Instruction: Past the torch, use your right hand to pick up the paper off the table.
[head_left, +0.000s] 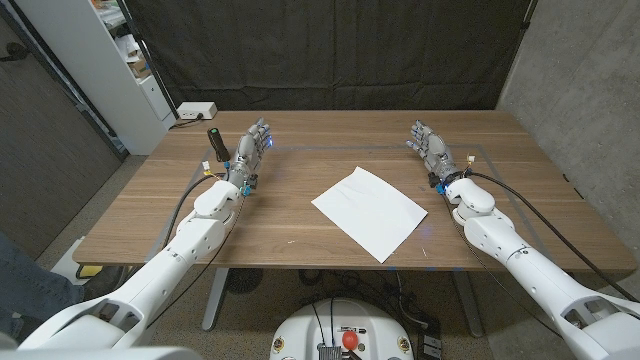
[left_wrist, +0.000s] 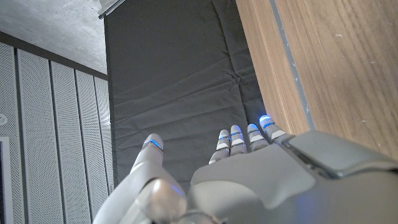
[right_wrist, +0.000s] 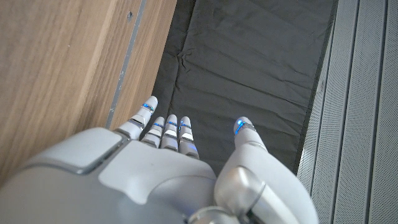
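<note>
- A dark curtain (head_left: 330, 50) hangs behind the wooden tabletop (head_left: 300, 240).
- The paper (head_left: 369, 212) lies flat near the middle of the tabletop, turned cornerwise.
- The torch (head_left: 215, 143) stands just beside the left hand (head_left: 252, 148) at the far left.
- The right hand (head_left: 432, 150) holds nothing, fingers extended, well apart from the paper.
- The left hand is likewise empty, fingers spread.

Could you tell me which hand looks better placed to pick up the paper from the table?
Probably the right hand: it is open, holds nothing, and the paper lies a little nearer it. The left hand waits beside the torch.
</note>
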